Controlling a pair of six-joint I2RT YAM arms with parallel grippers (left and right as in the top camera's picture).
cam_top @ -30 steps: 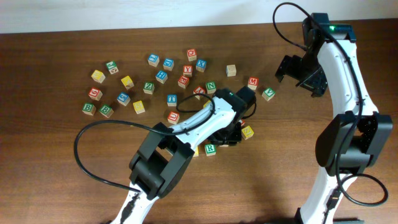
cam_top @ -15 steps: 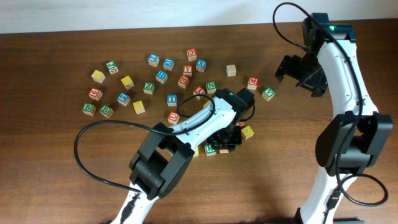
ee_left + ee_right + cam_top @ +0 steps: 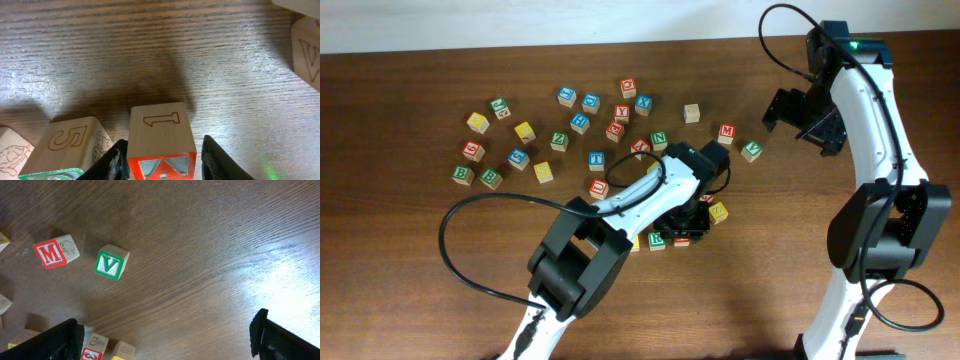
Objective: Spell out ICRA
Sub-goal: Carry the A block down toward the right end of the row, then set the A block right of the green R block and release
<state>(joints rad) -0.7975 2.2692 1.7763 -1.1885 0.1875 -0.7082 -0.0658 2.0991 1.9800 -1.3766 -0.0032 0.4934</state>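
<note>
Step judged: setting A [image 3: 161, 137] beside R [image 3: 657, 240]. Left end effector [image 3: 164, 156] apart, astride A; right end effector [image 3: 165, 340] apart, idle. Next: lift clear.

Bright, even light from above; soft shadow darkens the tabletop [image 3: 150, 75] under my left wrist, glare whitens it under my right.

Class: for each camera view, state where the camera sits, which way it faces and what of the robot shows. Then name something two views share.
Overhead: above the table, looking down at the blocks; left arm and right arm show.
Left wrist: low over the wood, facing along the left gripper, whose fingers flank the red A block.
Right wrist: high, looking down; right gripper fingertips at the bottom edge.
Shared: red M block and green V block appear overhead too.
</note>
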